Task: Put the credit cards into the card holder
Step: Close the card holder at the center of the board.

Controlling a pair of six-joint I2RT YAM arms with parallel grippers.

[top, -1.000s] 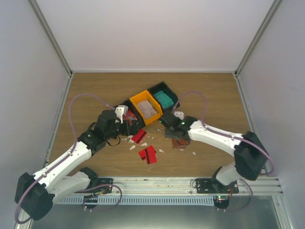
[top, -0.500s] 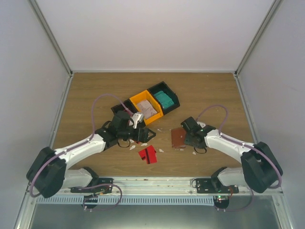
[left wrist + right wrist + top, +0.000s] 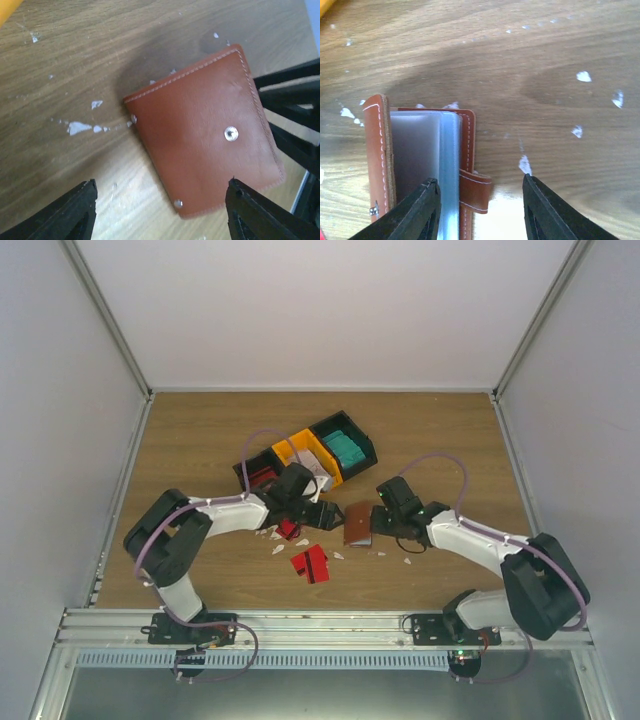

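**Change observed.** The left arm has swung away from the joined bins (image 3: 312,452) to the middle of the surface (image 3: 200,440). The left end effector (image 3: 328,517) now hovers just beside the card holder (image 3: 357,523). The holder has shifted slightly leftward, toward the left arm, with the right end effector (image 3: 376,525) at its right edge.

**End effector state.** In the left wrist view, the left end effector's fingers stand wide apart with nothing between them. The right end effector (image 3: 480,180) is also spread, and the holder's strap tab lies between its fingers.

**Implication.** Judged from this, both arms are converging to open or steady the holder. No card is in hand yet.

**Card holder condition.**
- The outside is reddish-brown leather with pale stitching and metal snaps.
- From the right wrist, it stands partly open and shows pale bluish clear pockets (image 3: 420,155). No card is visible in them.

**Cards.** At least three red cards (image 3: 310,563) lie on the surface, near the holder. White scraps (image 3: 80,127) lie scattered around.
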